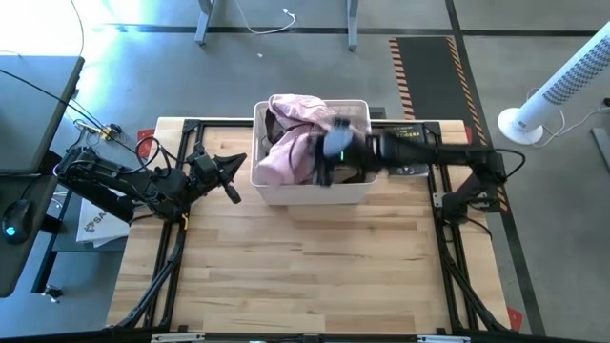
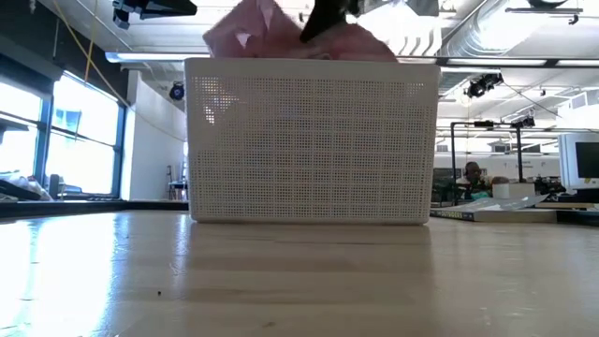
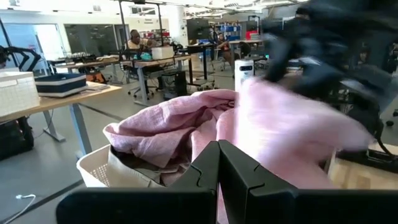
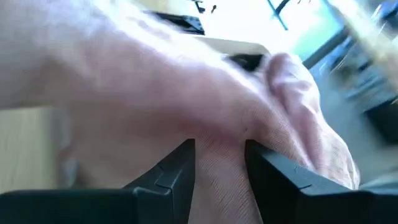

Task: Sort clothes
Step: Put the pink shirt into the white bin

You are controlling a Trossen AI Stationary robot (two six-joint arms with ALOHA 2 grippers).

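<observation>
A pale pink garment (image 1: 291, 143) lies heaped in the white plastic basket (image 1: 310, 192) at the table's far middle, with part of it drawn up above the rim (image 2: 281, 37). My right gripper (image 1: 329, 152) is over the basket and part open, with the pink cloth (image 4: 217, 174) between its fingers. My left gripper (image 1: 233, 191) is shut and empty, just left of the basket; it shows in the left wrist view (image 3: 219, 162). Dark cloth (image 3: 143, 163) lies under the pink garment. The other clothes are partly hidden. My right gripper pinches a gathered bunch of the pink garment (image 4: 219, 163) between its two fingers, in several layers. The cloth (image 4: 186, 81) spreads out beyond the fingers. The raised part stands above the basket rim while the rest lies in the basket.
The basket stands on the wooden table (image 1: 315, 267), whose near half is bare wood. A flat dark book-like thing (image 2: 487, 213) lies on the table right of the basket. A white fan (image 1: 562, 86) stands on the floor beyond the table's right side. People sit at desks in the room behind.
</observation>
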